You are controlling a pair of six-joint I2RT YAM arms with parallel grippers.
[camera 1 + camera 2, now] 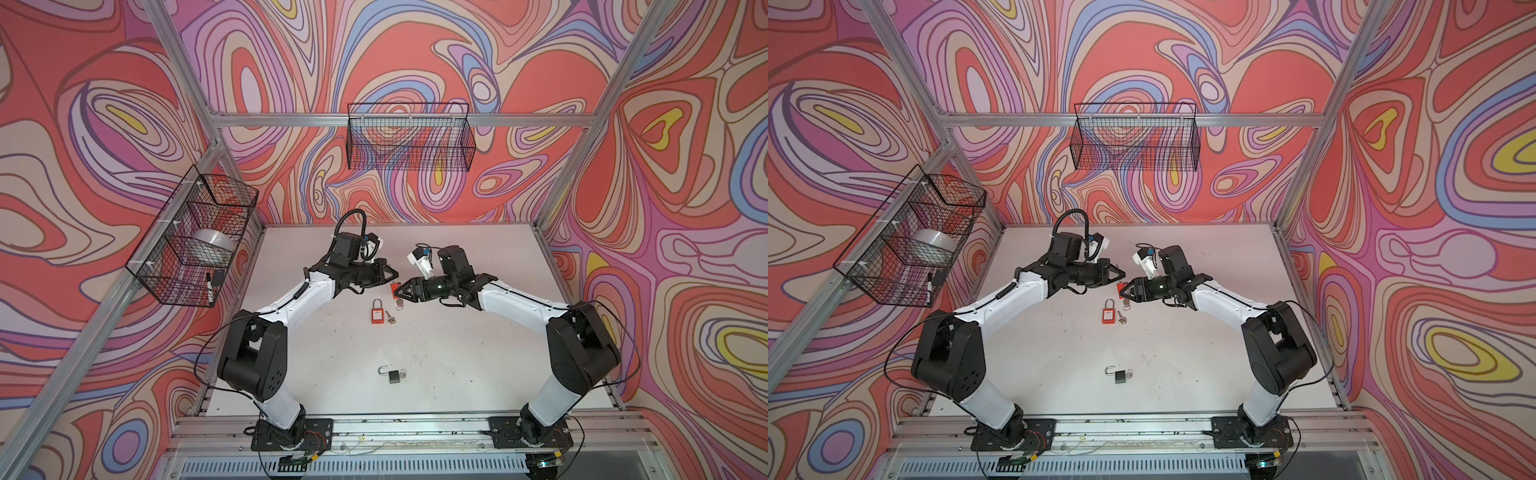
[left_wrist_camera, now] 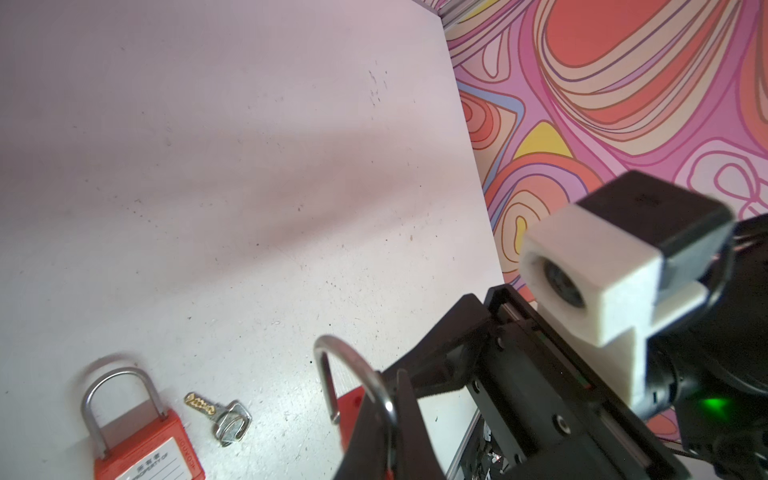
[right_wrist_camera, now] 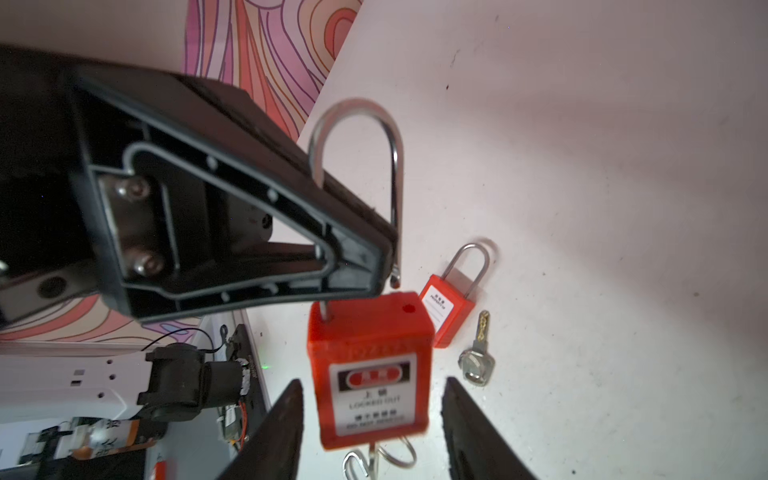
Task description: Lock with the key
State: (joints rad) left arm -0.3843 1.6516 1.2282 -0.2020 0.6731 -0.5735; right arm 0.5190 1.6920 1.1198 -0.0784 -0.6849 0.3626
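1. Currently, the left fingers (image 3: 353, 245) are clamped shut on the shackle (image 3: 397, 174) of the held padlock (image 3: 370, 365) and hang it in the air above the bench (image 1: 457, 353). Gripping the steel loop leaves the red body and its underside free for the other arm.
2. The shackle stands open. One leg sits in the body, and the free end hovers just above its hole, so the locking is not yet done.
3. The right fingers (image 3: 282, 432) are spread on either side of the held padlock's body, with a thin gap at each flank, gripping nothing. I judge that they bracket the body so they can steady it or reach the key.
4. A key ring (image 3: 374, 457) dangles under the held padlock, so the key probably sits in the keyway. Its blade is hidden.
5. On the bench near the held padlock, toward the arm bases, lies a spare padlock (image 1: 377, 313), apparently closed, with a loose key (image 1: 390, 319) just beside it. A black padlock (image 1: 392, 376), shackle open, lies well apart from the held padlock in the same direction. Neither seems to be in play.
6. The next move likely calls for pressing the free end into its hole. Hanging by one leg, the body could swivel away.
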